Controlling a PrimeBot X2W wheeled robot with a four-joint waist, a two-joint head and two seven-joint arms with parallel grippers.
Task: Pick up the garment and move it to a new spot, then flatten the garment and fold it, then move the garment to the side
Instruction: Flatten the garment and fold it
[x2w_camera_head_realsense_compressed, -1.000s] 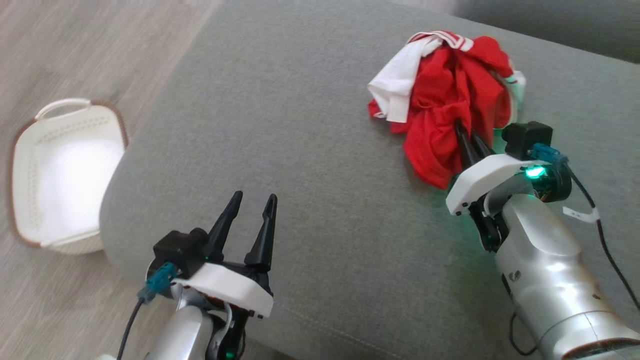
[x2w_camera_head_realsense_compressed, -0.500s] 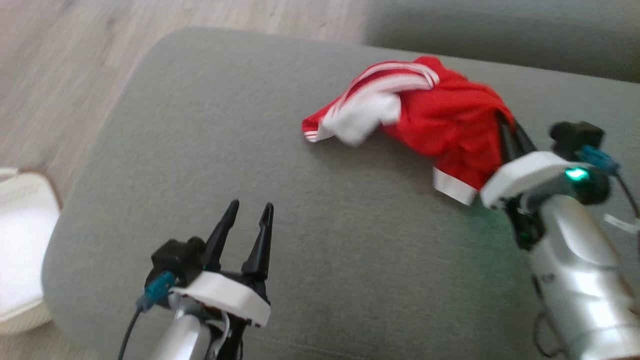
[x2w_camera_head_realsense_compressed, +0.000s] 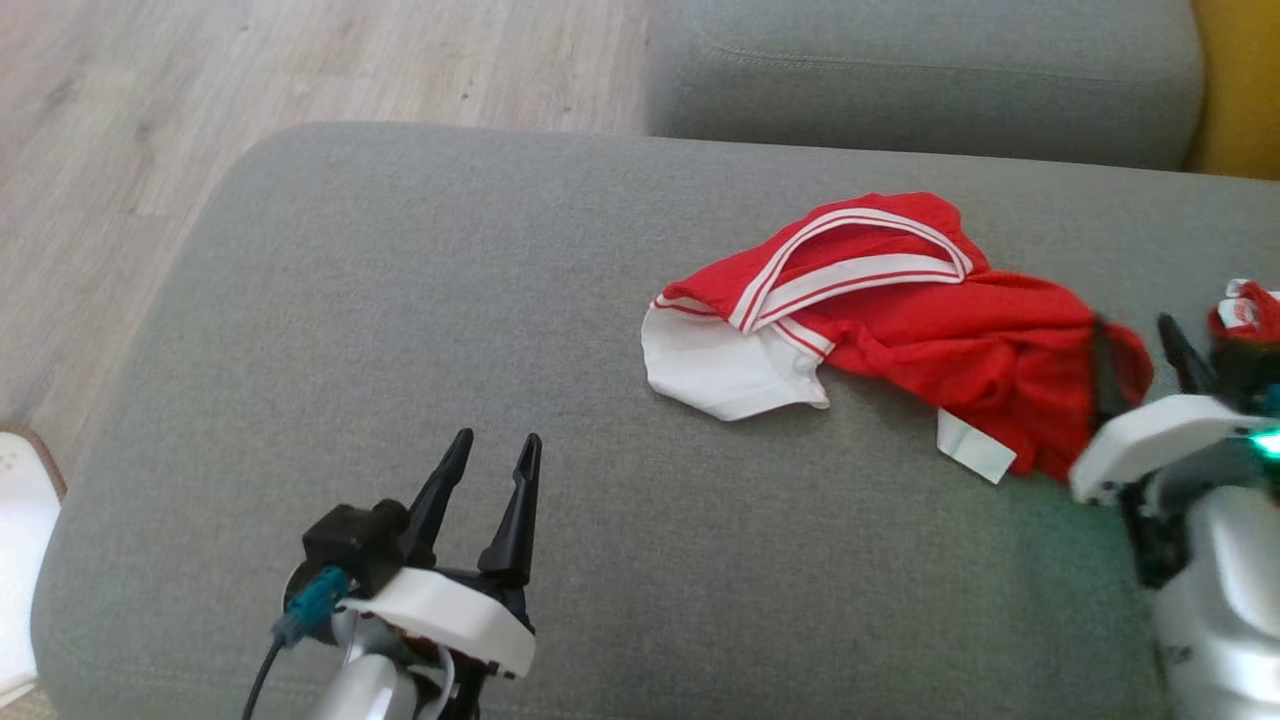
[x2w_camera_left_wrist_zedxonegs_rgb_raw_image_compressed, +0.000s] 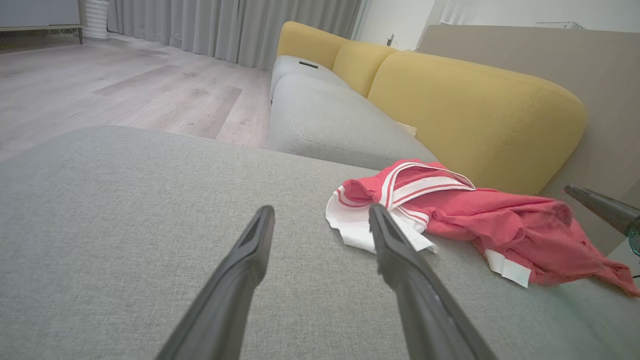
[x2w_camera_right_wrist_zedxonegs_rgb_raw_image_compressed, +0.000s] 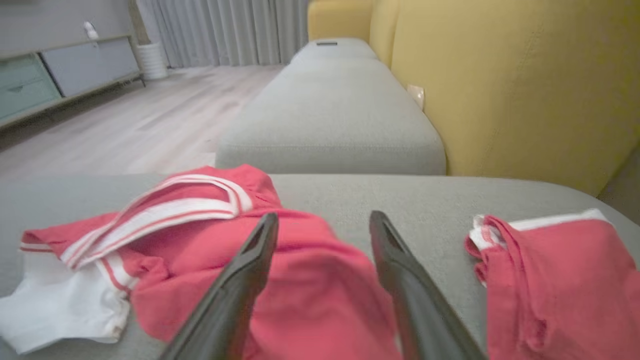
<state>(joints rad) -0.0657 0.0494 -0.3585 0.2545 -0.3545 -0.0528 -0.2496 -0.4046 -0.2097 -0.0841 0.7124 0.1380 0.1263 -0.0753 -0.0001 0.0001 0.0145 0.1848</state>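
The garment (x2w_camera_head_realsense_compressed: 900, 310), red with white striped trim and a white panel, lies loosely spread on the grey sofa cushion (x2w_camera_head_realsense_compressed: 450, 300); it shows too in the left wrist view (x2w_camera_left_wrist_zedxonegs_rgb_raw_image_compressed: 475, 220) and right wrist view (x2w_camera_right_wrist_zedxonegs_rgb_raw_image_compressed: 210, 240). My right gripper (x2w_camera_head_realsense_compressed: 1133, 335) stands open at the garment's right end, its fingers (x2w_camera_right_wrist_zedxonegs_rgb_raw_image_compressed: 250, 270) apart over the red cloth and gripping nothing. My left gripper (x2w_camera_head_realsense_compressed: 490, 460) is open near the cushion's front, well left of the garment, fingers (x2w_camera_left_wrist_zedxonegs_rgb_raw_image_compressed: 250, 250) holding nothing.
Another red and white piece of clothing (x2w_camera_right_wrist_zedxonegs_rgb_raw_image_compressed: 555, 270) lies just right of my right gripper. A second grey cushion (x2w_camera_head_realsense_compressed: 900, 80) and yellow backrest (x2w_camera_left_wrist_zedxonegs_rgb_raw_image_compressed: 475, 110) stand behind. A white basket (x2w_camera_head_realsense_compressed: 20, 540) sits on the wooden floor (x2w_camera_head_realsense_compressed: 150, 120) at left.
My right gripper, shut on the bunched garment before, has opened and let it go; the garment now lies spread out on the cushion. The head camera has turned right.
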